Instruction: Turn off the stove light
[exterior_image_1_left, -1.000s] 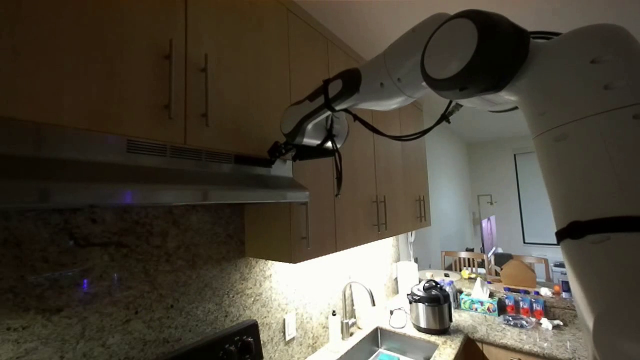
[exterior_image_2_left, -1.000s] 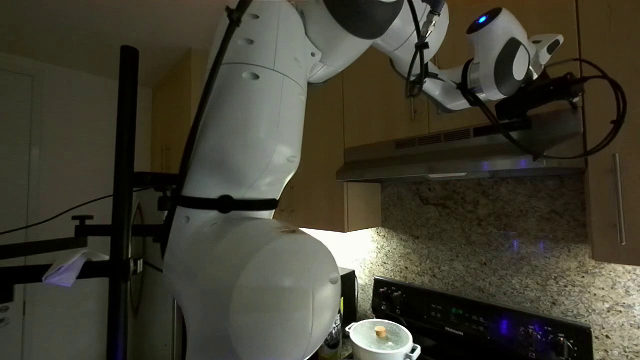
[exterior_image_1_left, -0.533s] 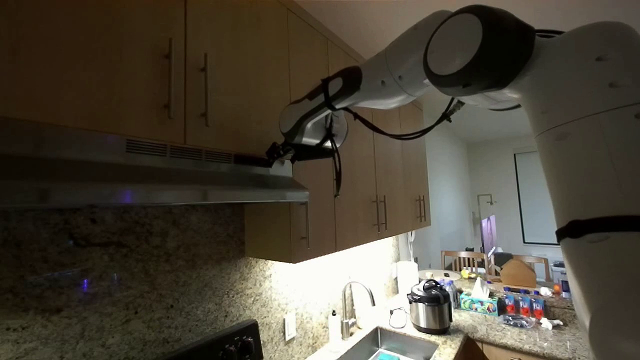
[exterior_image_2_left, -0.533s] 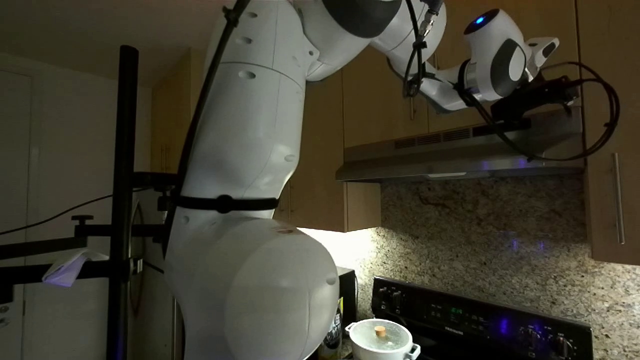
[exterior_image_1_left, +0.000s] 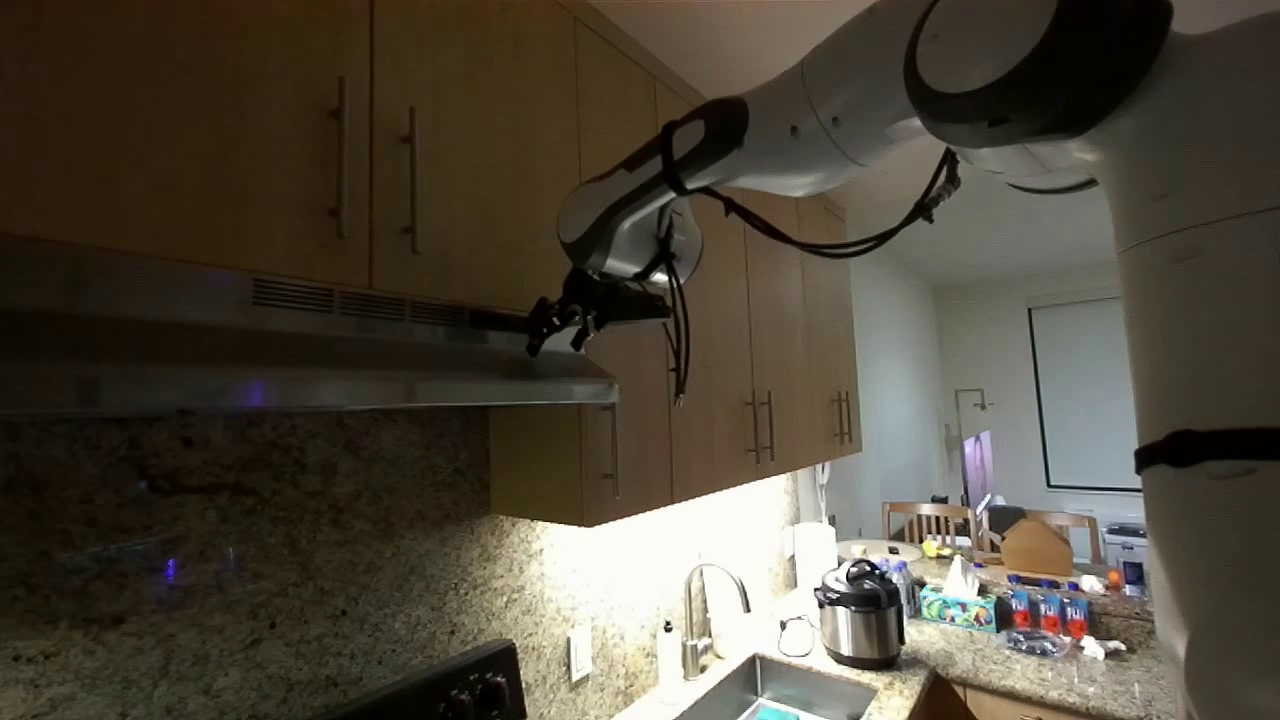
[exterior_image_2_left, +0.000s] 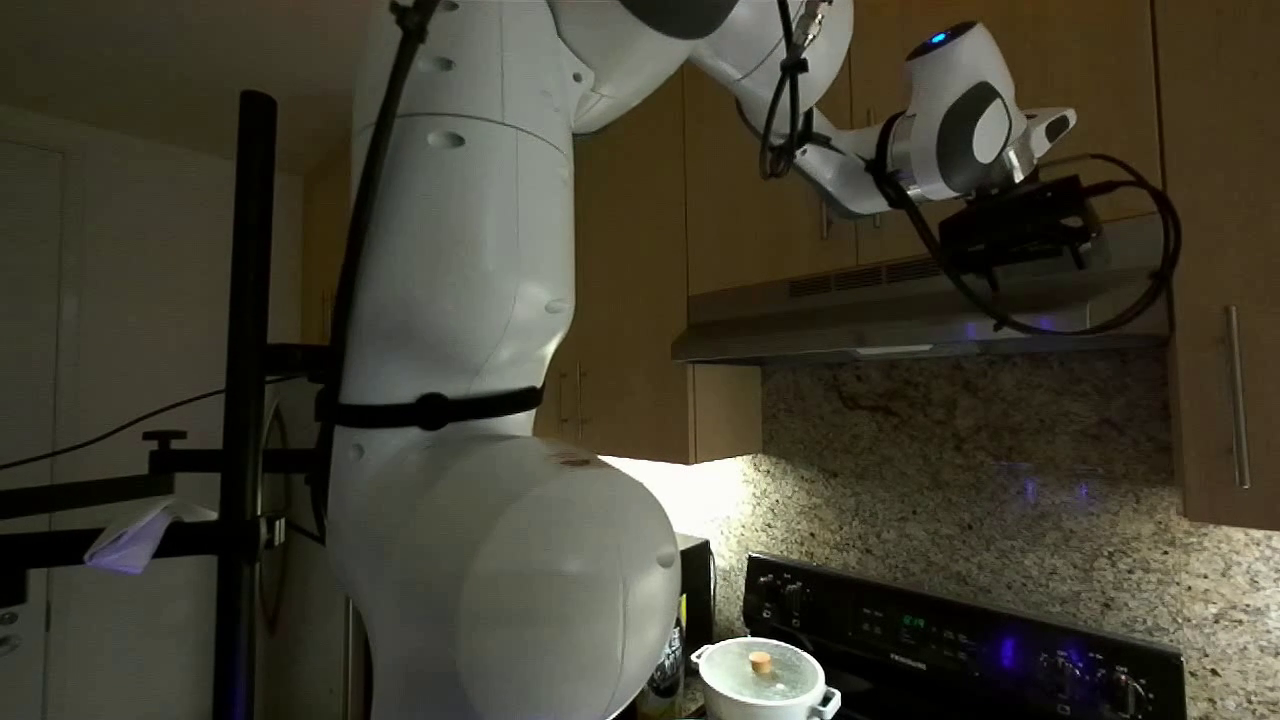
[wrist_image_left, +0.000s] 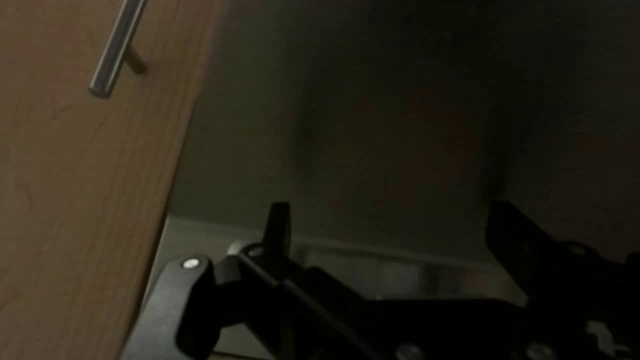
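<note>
One stove hood (exterior_image_1_left: 300, 350) hangs under the cabinets (exterior_image_1_left: 470, 170), above the backsplash (exterior_image_2_left: 910, 450), its long axis level, its sloped front facing outward, three slotted vents (exterior_image_1_left: 373, 305) in its upper face; one pale panel (exterior_image_2_left: 895, 350) on its underside follows the same line. One gripper (wrist_image_left: 390, 204) stands near one end, two fingers (wrist_image_left: 278, 227) spread wide.

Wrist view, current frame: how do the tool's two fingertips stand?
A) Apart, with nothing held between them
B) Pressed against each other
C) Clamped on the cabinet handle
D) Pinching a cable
A: in the wrist view the tool has its fingertips wide apart, with only the dim metal of the range hood showing behind the gap, while the handle sits off to one side.
</note>
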